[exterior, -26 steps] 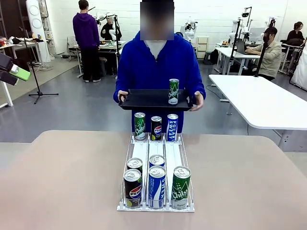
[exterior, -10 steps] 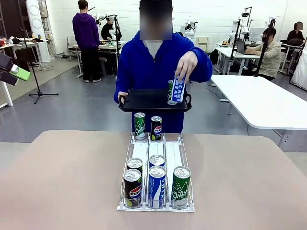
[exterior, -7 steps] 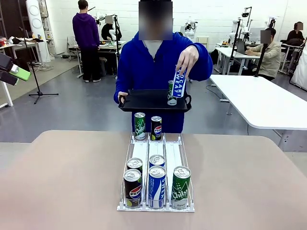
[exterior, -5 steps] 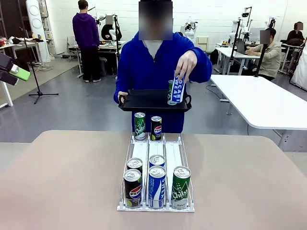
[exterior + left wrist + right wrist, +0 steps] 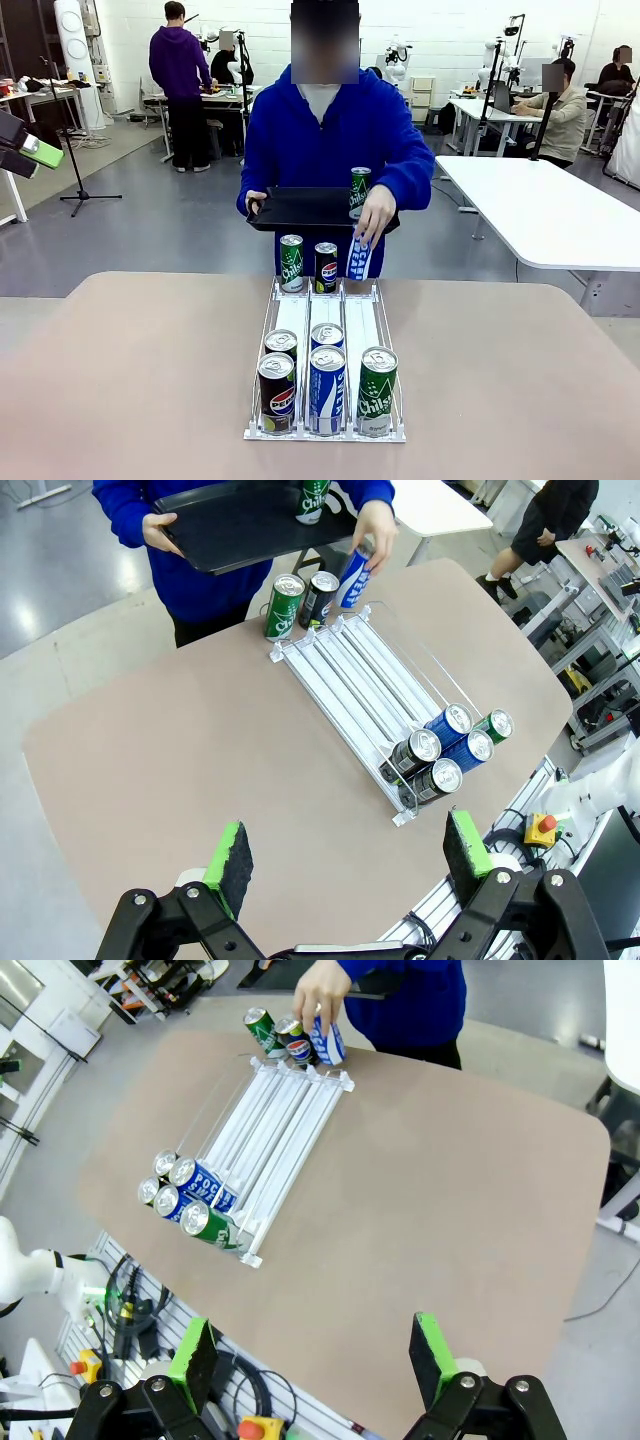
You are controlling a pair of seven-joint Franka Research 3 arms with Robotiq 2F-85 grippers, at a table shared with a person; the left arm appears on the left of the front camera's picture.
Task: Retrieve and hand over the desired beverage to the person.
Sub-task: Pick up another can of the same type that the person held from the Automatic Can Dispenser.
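Observation:
The person [image 5: 325,130] in the blue hoodie stands at the far side, one hand holding a black tray [image 5: 300,210] that carries a green can [image 5: 360,192]. Their other hand [image 5: 375,213] grips a blue can [image 5: 360,258], tilted at the far end of the right lane of the white rack [image 5: 360,320]. A green can [image 5: 291,264] and a black Pepsi can [image 5: 326,267] stand beside it. Several cans [image 5: 327,385] crowd the rack's near end. My left gripper [image 5: 348,852] and right gripper [image 5: 313,1352] hang open high above the table, holding nothing.
The tan table [image 5: 130,380] is bare on both sides of the rack [image 5: 350,675]. A green pad [image 5: 38,152] of my left gripper shows at the front view's left edge. A white table [image 5: 540,210] stands behind at the right, with other people farther back.
The person brought the blue can down from above the tray to the far end of the rack's right lane. My grippers have not moved.

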